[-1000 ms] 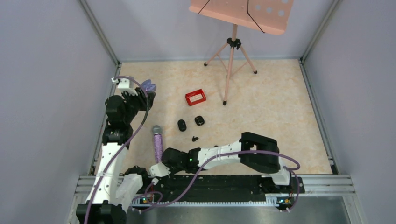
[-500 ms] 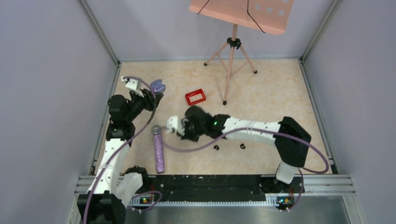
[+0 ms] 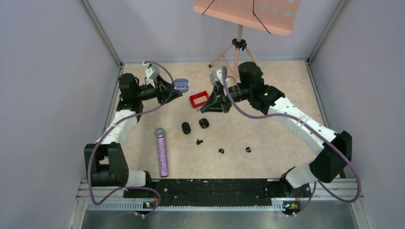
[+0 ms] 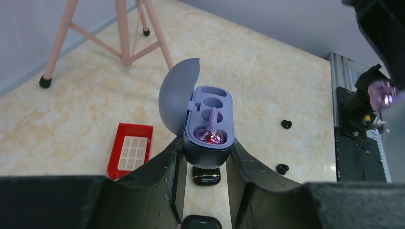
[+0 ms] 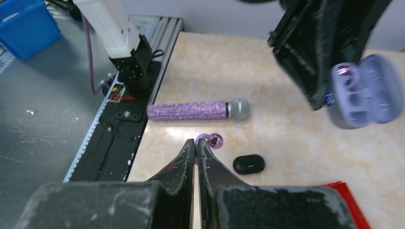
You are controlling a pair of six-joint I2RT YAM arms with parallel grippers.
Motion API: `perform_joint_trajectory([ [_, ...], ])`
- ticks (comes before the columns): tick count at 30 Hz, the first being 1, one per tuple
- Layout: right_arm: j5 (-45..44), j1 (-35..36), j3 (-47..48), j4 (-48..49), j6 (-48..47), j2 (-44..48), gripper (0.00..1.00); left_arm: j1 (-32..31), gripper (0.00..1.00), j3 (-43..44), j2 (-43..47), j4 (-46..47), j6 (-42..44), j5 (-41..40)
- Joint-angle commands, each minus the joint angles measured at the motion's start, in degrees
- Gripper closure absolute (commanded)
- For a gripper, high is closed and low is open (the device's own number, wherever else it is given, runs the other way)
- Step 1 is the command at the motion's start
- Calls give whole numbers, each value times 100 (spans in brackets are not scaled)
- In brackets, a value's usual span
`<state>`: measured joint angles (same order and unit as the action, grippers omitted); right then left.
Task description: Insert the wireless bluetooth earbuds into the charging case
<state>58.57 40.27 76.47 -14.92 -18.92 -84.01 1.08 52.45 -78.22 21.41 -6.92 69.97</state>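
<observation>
Top external view: both arms reach over the far half of the beige marbled table (image 3: 286, 109), their grippers facing each other.
Left gripper (image 3: 173, 90): its fingers (image 4: 167, 164) clamp the lower body of the lavender oval charging case (image 4: 210, 119) from both sides and hold it off the table.
Case: the lid (image 4: 176, 102) stands open to the left; two upper wells are bare.
Seated earbud: a pink-glinting earbud (image 4: 211, 133) sits in the well nearest the left fingers, between them and just above their tips.
Microphone: the glittery purple microphone (image 3: 162, 152) lies on the table near the left arm.
Black cases: two black oval cases (image 3: 186, 128) lie side by side, closed, below the held case.
Red tray: a small red plastic tray (image 3: 199, 99) lies between the two grippers.
Right gripper (image 5: 197, 143): the fingers are pressed almost together, pinching a pinkish-purple earbud (image 5: 210, 140) at their very tips.
Held earbud: it juts to the right of the tips, above the table, well apart from the open case, which shows blurred at the upper right of the right wrist view.
Loose earbuds: three black earbuds (image 3: 221, 150) lie scattered on the table nearer the bases.
Stand: a pink tripod music stand (image 3: 236, 52) is at the back.
</observation>
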Motion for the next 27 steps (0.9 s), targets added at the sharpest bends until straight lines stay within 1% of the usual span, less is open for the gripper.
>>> perform_joint_trajectory([
  [1, 990, -409, 662, 56, 285, 193, 100, -60, 100, 386, 5, 486, 72, 972],
  [3, 1073, -485, 898, 213, 723, 29, 100, -84, 100, 398, 119, 239, 286, 1078],
  [4, 1102, -508, 997, 417, 1055, -55, 100, -270, 100, 390, 221, 7, 519, 1086],
  [6, 1241, -583, 1121, 1081, 1886, -222, 100, -467, 100, 436, 431, -858, 1330, 1075],
  [8, 1446, -683, 1217, 1936, 2668, -426, 100, -688, 100, 569, 580, -1946, 2323, 1014],
  [9, 1560, -732, 1317, 2257, 2983, -544, 100, -800, 100, 638, 603, -2477, 2684, 1004],
  [10, 1693, -765, 1423, 2531, 3282, -668, 100, -888, 100, 677, 602, -2748, 2843, 1035],
  [13, 1989, -805, 1605, 3185, 4046, -1002, 100, -1087, 100, 724, 552, -2799, 2831, 1064],
  [15, 2089, -823, 1508, 4015, 4769, -1135, 100, -1127, 100, 803, 483, -2737, 2778, 1021],
  [16, 2127, -834, 1536, 4274, 5024, -1205, 100, -1125, 100, 847, 449, -2650, 2700, 1020],
  [21, 2264, -863, 1702, 4418, 5230, -1413, 100, -1110, 100, 1122, 283, -2196, 2045, 1199],
  [23, 2261, -863, 1615, 4571, 5314, -1371, 100, -1111, 100, 1219, 235, -2189, 1891, 1274],
  [27, 2149, -898, 1341, 4693, 5310, -1215, 100, -1110, 100, 1264, 198, -1686, 1423, 1252],
])
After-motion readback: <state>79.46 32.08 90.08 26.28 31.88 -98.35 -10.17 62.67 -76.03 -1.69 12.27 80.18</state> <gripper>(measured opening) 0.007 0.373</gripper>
